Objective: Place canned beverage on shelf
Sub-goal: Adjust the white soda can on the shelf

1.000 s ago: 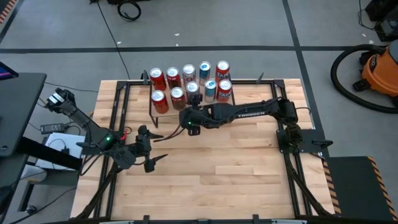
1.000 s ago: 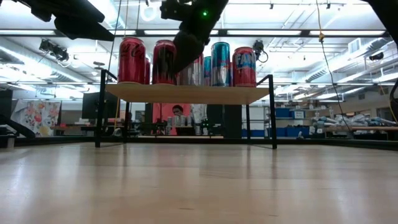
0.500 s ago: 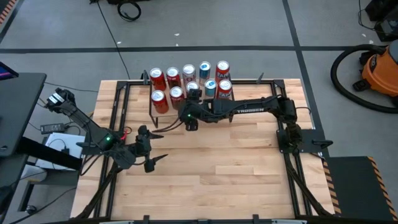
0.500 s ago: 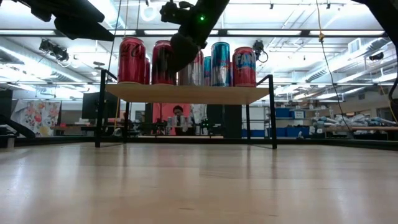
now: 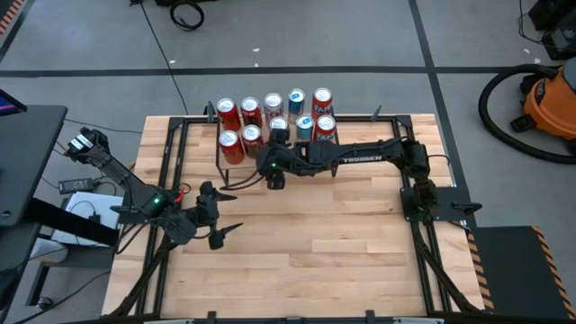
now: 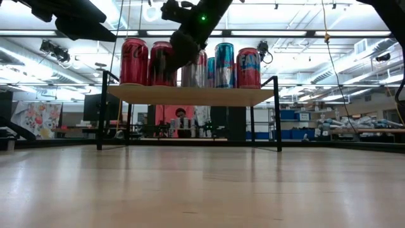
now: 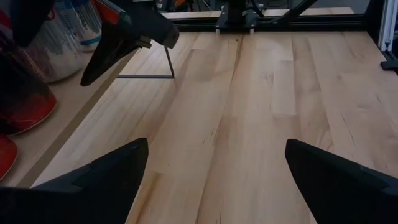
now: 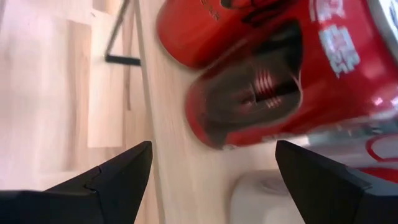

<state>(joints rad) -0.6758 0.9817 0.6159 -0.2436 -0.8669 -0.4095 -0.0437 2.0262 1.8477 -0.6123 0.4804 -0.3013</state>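
open left tool [image 7: 214, 171] over wooden table [image 7: 261, 112].

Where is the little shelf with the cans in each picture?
High view: the shelf is at the table's far edge, top middle of the picture.
Low view: the shelf is a raised board on black legs, upper middle.
Left wrist view: its corner is at the left edge.
Right wrist view: its board fills the middle.
Shared landmark: the red cans standing on it.

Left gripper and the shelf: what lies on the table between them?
Only bare wooden tabletop, seen in the high view, between the left gripper and the shelf.
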